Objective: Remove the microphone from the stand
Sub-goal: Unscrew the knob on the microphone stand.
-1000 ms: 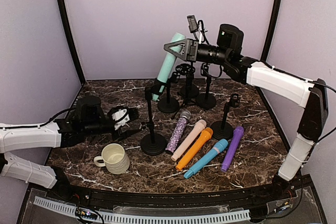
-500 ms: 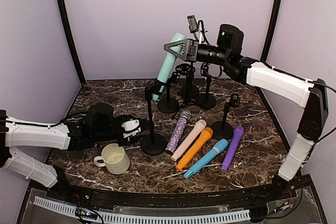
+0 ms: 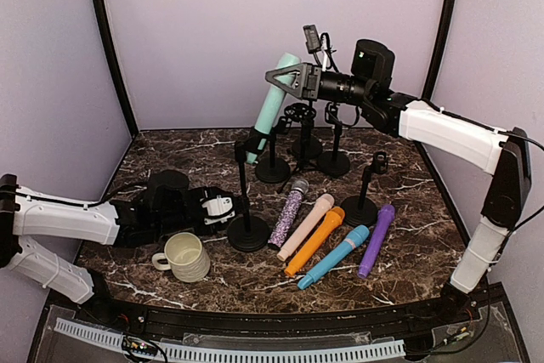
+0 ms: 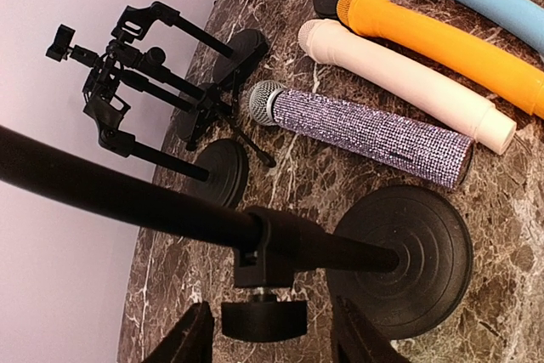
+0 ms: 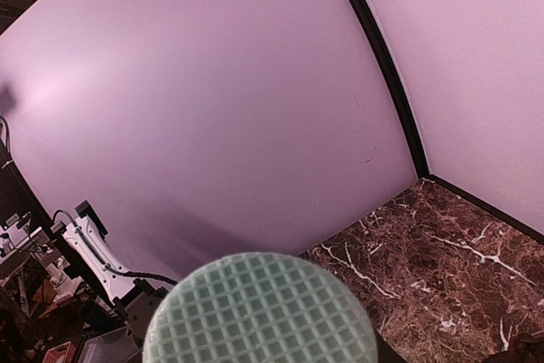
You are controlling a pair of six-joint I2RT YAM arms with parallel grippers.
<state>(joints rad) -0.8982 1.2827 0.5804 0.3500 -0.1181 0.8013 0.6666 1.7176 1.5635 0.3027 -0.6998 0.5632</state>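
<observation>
A mint green microphone [image 3: 270, 112] leans in the clip of the front black stand [image 3: 245, 184]. Its lower end is still in the clip. My right gripper [image 3: 285, 76] is shut on its upper end, high above the table. In the right wrist view only the mic's grille head [image 5: 259, 312] shows, and the fingers are hidden. My left gripper [image 3: 228, 207] is low beside the stand's pole. In the left wrist view it [image 4: 272, 319] stands open on either side of the pole's clamp knob [image 4: 263, 319], with a gap at each side, just above the round base [image 4: 408, 261].
Several microphones lie right of the stand: glittery purple [image 3: 289, 212], cream [image 3: 306, 225], orange [image 3: 314, 240], blue [image 3: 334, 257], violet [image 3: 376, 240]. A cream mug [image 3: 185, 256] sits under my left arm. Other empty stands [image 3: 334, 155] [image 3: 361, 201] are behind.
My left arm has reached right to the stand's pole and its jaws have narrowed around the clamp knob. The right arm and the mint microphone have not moved.
</observation>
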